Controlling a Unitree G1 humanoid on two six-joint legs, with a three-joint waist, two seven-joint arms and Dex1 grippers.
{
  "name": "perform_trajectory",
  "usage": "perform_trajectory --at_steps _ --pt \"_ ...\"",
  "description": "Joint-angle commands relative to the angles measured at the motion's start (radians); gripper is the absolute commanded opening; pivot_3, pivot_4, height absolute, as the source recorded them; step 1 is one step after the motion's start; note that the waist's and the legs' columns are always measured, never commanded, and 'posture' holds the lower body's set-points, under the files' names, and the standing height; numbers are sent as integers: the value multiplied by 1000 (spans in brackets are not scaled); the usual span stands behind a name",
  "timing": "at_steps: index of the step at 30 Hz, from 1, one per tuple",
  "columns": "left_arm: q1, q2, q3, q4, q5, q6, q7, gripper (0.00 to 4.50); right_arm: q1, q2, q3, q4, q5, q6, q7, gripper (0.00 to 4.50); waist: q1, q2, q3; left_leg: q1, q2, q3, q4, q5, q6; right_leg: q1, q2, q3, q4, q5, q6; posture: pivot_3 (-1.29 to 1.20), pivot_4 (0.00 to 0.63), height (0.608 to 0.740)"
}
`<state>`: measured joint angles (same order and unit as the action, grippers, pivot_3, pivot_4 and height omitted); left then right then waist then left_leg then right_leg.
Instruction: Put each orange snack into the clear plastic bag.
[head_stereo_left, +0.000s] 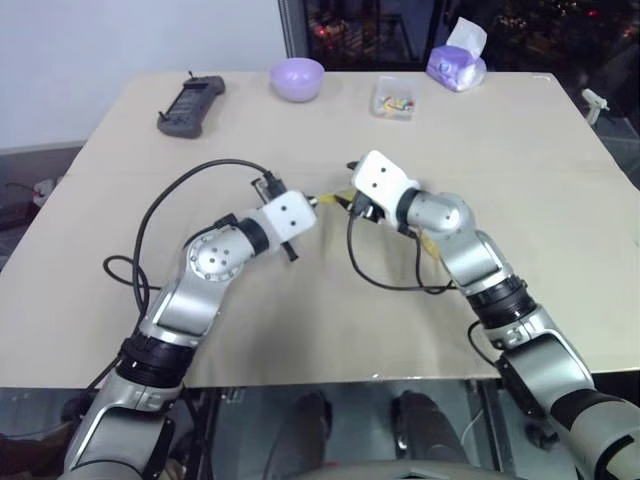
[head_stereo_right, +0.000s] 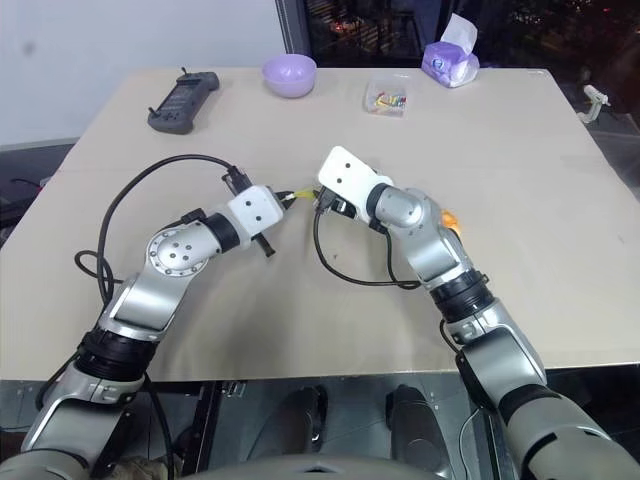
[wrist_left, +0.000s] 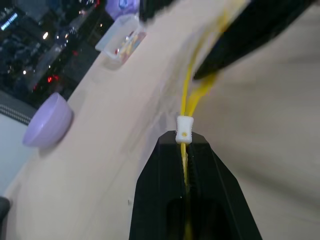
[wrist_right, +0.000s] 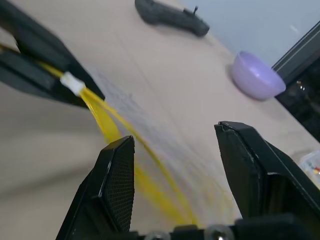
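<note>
Clear plastic bag (wrist_left: 187, 107) pinched in left jaws over tan table (head_stereo_left: 500, 130); right jaws apart.

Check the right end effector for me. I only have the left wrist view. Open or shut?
Observer: Open. The right end effector has its fingers apart, with the clear plastic bag's yellow seal strip running between them.
Operator: Where is the orange snack?
Observer: On the table, mostly hidden behind the right forearm. Only a sliver of the orange snack shows in the right eye view.
Operator: Anything else out there?
Observer: A black handset lies near the table's far left corner, well away from both arms.
</note>
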<state>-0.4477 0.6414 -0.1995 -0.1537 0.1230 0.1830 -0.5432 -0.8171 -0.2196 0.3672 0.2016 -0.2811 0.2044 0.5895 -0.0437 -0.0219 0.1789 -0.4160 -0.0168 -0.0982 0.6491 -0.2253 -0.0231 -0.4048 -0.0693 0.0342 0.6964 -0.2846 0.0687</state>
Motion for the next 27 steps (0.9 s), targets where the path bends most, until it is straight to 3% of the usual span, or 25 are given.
perform_trajectory --at_steps 1,10,16,27 --pt "7 2 18 -64 9 -55 -14 0 -38 10 8 42 -34 -28 -44 2832 0 0 0 0 0 0 0 0 0 0 0 0 0 0 0 0 150 718" --pt "41 6 61 -66 -4 -36 -28 0 -33 -63 -19 221 -101 -106 -167 2832 1 0 0 0 0 0 0 0 0 0 0 0 0 0 0 0 150 718" --pt "34 5 68 -32 16 -19 -26 0 9 -74 -55 90 14 -164 -59 2832 -5 0 0 0 0 0 0 0 0 0 0 0 0 0 0 0 150 718" --pt "-8 -34 66 17 34 71 1 0 101 -104 -93 -135 46 -29 -18 2832 2 0 0 0 0 0 0 0 0 0 0 0 0 0 0 0 150 718"
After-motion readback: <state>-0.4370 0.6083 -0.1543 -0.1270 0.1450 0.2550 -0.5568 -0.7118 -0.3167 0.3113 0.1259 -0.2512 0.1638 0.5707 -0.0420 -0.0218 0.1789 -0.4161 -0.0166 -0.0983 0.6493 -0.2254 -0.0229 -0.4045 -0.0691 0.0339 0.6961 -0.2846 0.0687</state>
